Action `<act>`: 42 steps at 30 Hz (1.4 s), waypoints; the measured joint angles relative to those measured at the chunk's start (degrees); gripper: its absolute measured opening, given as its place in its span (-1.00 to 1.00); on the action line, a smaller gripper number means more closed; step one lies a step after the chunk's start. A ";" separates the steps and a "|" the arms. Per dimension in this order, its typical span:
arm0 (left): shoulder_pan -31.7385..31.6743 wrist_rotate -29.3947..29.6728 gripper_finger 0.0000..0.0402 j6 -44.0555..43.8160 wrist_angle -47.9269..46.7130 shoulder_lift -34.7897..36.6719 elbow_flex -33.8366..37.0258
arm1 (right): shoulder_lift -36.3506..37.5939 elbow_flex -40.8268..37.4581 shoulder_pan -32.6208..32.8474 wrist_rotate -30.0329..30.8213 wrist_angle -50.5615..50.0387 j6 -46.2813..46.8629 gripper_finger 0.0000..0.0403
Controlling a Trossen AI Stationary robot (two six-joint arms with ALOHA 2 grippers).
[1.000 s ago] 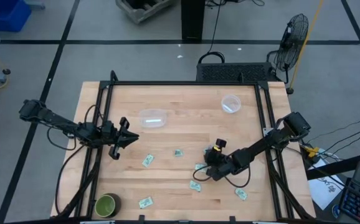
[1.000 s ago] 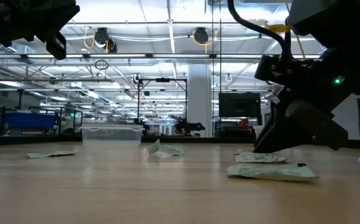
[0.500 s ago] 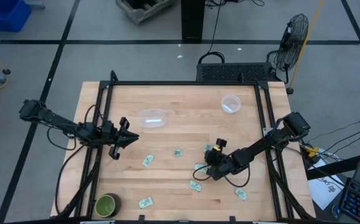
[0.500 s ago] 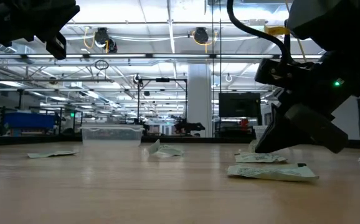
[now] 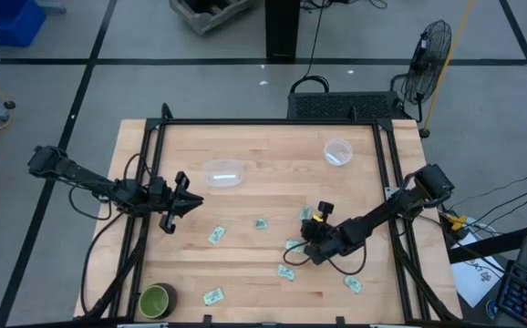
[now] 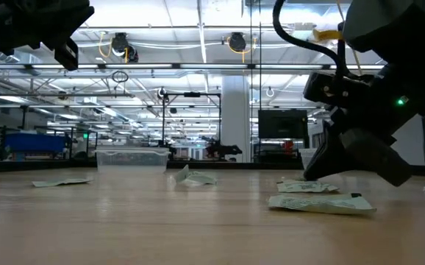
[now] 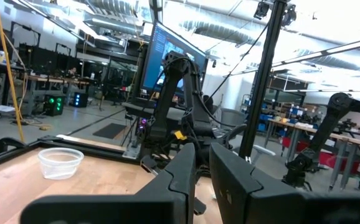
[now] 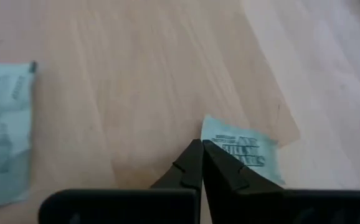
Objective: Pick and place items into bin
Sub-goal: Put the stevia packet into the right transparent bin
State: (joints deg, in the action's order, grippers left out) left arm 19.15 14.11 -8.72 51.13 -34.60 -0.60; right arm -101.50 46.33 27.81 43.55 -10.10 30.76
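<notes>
Pale wooden table (image 5: 273, 182) strewn with packets (image 5: 216, 235), right gripper (image 8: 202, 163) shut beside one packet (image 8: 245, 148), left gripper (image 7: 202, 180) slightly open, idle; bright workshop behind.

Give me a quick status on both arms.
Right gripper fingers shut beside a packet, low on table. Left gripper slightly open, empty, waiting left. Nothing blocking.

You have bare tabletop (image 5: 273, 164) across the frame's upper middle, between clear tub (image 5: 223, 172) and cup (image 5: 337, 151).

Grey taped floor (image 5: 200, 82), a fan (image 5: 428, 55), seemingly workshop benches beyond.
</notes>
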 joint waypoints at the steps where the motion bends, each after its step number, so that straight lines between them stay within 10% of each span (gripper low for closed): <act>1: -0.02 0.00 -0.74 -0.01 -0.01 0.01 0.00 | 0.45 0.00 0.00 0.02 0.13 0.00 -1.00; 13: -0.02 -0.01 -0.74 -0.01 -0.04 0.01 0.00 | 8.55 0.07 0.44 3.04 -0.20 -1.90 -1.00; 19: -0.01 -0.01 -0.74 0.02 -0.04 0.01 0.00 | 10.33 0.11 0.41 -6.40 -0.21 -1.50 -0.98; 32: 0.01 0.02 -0.74 0.80 0.01 0.01 0.00 | 8.79 -5.65 -2.63 -7.91 6.32 -1.55 -0.09; 42: 0.01 2.55 -0.74 1.06 -0.04 -0.01 0.00 | 8.84 -11.90 -5.55 -12.35 16.97 -4.81 -0.01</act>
State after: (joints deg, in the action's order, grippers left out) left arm 19.16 16.66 -7.66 51.09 -34.61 -0.60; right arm -92.66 34.43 22.27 31.20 6.87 25.95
